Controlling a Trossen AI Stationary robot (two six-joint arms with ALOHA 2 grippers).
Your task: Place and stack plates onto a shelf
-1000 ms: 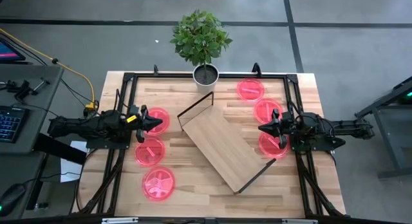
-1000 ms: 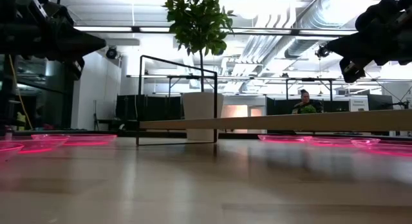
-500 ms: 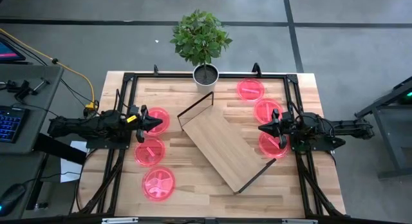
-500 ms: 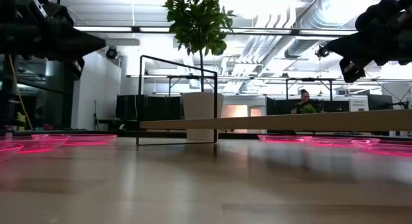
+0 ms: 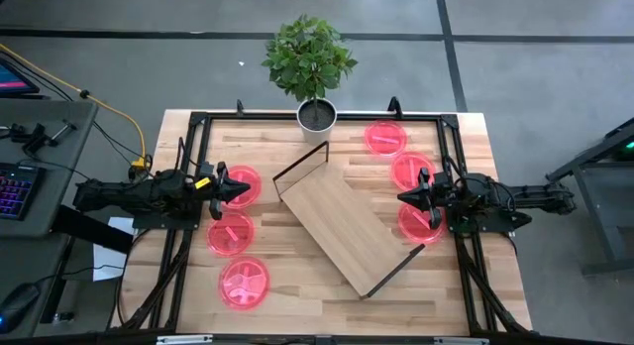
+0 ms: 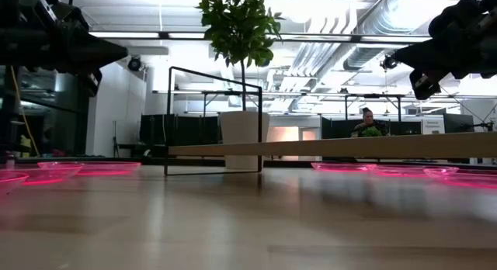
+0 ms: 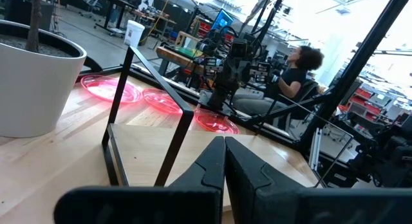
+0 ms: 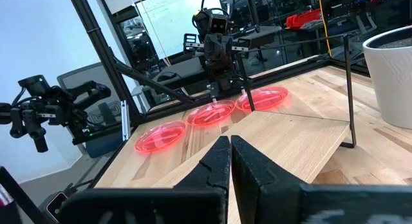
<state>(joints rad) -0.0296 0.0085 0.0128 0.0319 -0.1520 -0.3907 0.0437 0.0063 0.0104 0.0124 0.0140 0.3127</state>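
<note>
Six plates (image 5: 244, 283), thin, stiff, probably light and slippery plastic best pinched at the rim, lie three either side of the empty shelf (image 5: 349, 227), while left gripper (image 5: 244, 189) and right gripper (image 5: 404, 198) hover with fingers together.

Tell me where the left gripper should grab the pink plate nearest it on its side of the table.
Probably by the rim. That plate lies flat on the tabletop, so only its raised edge offers a pinch. The left gripper, shut, hangs above its edge; it would open and drop from above onto the near rim, one finger inside.
</note>
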